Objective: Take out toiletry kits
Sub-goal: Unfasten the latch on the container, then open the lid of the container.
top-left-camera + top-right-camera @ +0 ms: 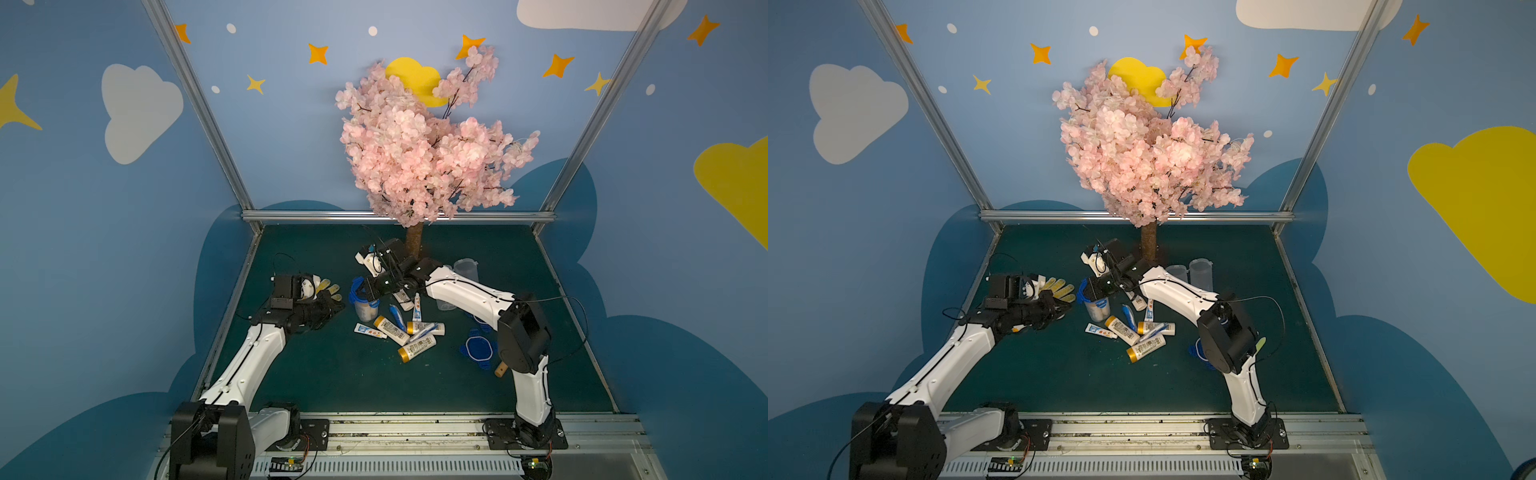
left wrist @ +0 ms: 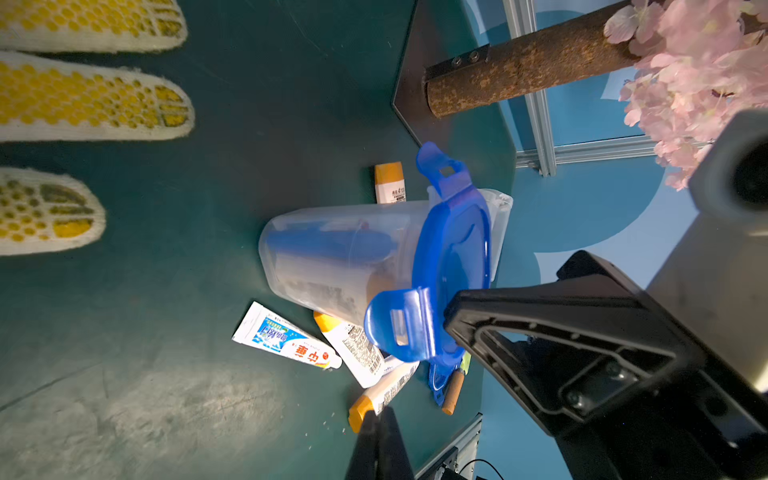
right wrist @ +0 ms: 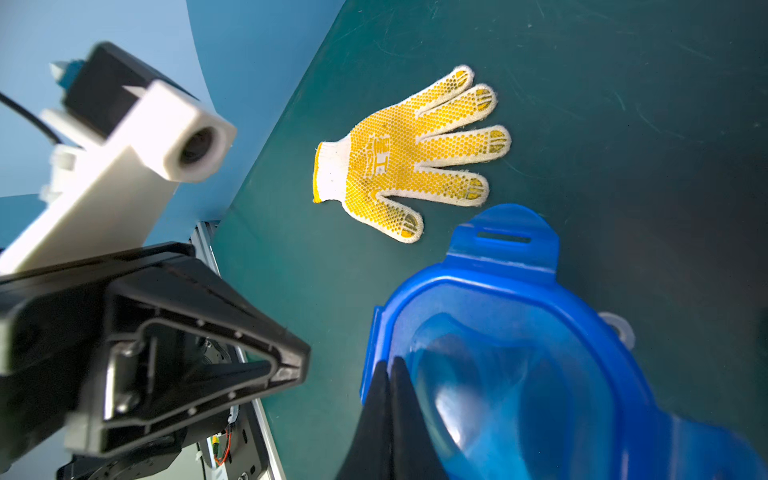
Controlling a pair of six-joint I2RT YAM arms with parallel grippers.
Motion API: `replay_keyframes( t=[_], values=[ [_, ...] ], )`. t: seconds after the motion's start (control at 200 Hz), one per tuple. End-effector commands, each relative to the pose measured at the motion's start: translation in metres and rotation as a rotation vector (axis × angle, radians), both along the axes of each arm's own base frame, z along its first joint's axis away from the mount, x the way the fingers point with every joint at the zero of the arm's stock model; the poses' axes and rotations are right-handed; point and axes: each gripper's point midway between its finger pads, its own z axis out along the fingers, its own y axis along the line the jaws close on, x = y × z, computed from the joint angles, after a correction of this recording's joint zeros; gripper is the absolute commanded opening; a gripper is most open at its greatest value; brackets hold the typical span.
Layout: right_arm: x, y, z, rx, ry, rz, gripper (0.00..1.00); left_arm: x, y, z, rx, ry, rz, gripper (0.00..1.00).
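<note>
Several toiletry kits (image 1: 409, 330) lie heaped on the green mat: white bottles with orange caps (image 1: 417, 347), a toothpaste tube (image 2: 286, 343) and a blue wrapped piece (image 1: 397, 318). More blue pieces (image 2: 328, 245) show through the clear jar (image 1: 365, 311), which stands left of the heap with a blue clip lid (image 3: 519, 353) on its mouth. My right gripper (image 3: 390, 363) is shut, its tips against that lid's rim, and nothing shows between them. My left gripper (image 2: 380, 415) is shut and empty, low over the mat left of the jar.
A yellow-dotted glove (image 3: 415, 153) lies by the left gripper. The blossom tree's trunk (image 1: 414, 241) stands behind the jar. Empty clear jars (image 1: 465, 270) are at the back right. Loose blue lids (image 1: 478, 349) and a wooden-handled tool (image 1: 500, 369) lie beside the right arm.
</note>
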Motion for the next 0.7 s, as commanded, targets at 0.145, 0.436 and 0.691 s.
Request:
replay_keyframes(
  t=[0.145, 0.436, 0.691],
  values=[
    [-0.008, -0.031, -0.064, -0.189, 0.150, -0.025, 0.00, -0.003, 0.004, 0.037, 0.038, -0.081, -0.006, 0.03],
    [-0.009, -0.028, 0.017, 0.025, 0.142, -0.001, 0.00, 0.018, -0.005, 0.056, 0.096, -0.141, -0.037, 0.02],
    [0.015, -0.070, 0.031, 0.163, 0.200, -0.132, 0.36, 0.038, -0.031, 0.049, 0.197, -0.141, -0.103, 0.02]
  ],
)
